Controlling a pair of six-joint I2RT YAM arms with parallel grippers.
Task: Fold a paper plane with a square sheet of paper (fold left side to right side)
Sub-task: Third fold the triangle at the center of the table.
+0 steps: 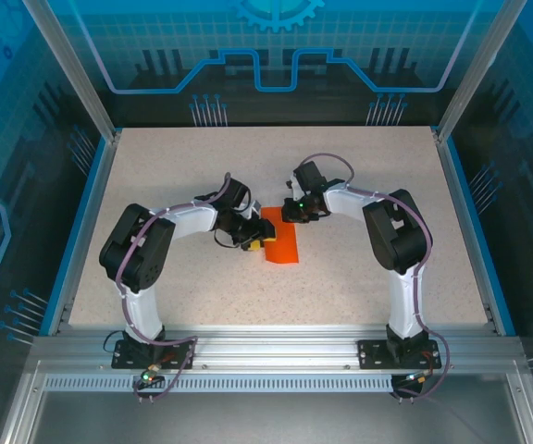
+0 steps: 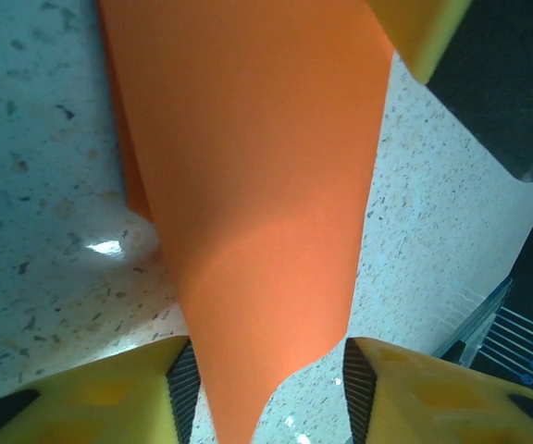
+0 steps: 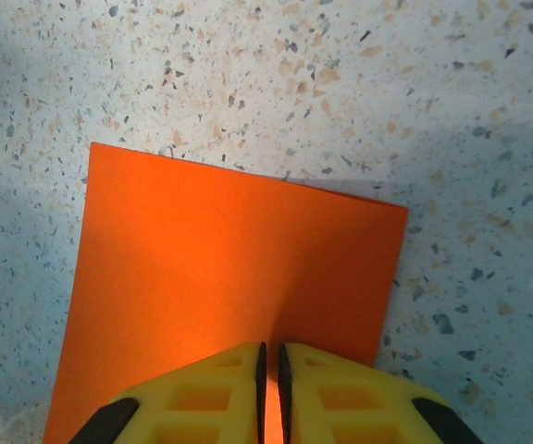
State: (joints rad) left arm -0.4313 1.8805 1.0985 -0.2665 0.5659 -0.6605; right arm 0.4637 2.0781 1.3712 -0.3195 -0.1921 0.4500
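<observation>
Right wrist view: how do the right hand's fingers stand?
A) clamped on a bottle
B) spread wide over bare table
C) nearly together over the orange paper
C: the right hand shows just a thin slit between its fingers, above the square sheet of paper.

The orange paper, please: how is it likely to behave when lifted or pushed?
Probably floppy: the orange paper bows between the fingers of the left tool. Likely light and apt to slide on the smooth table, since the shut right tool appears to pin it flat.

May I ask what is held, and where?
Unclear: the square sheet of paper rises between the open left pincer's jaws; the shut right pincer rests on it.
</observation>
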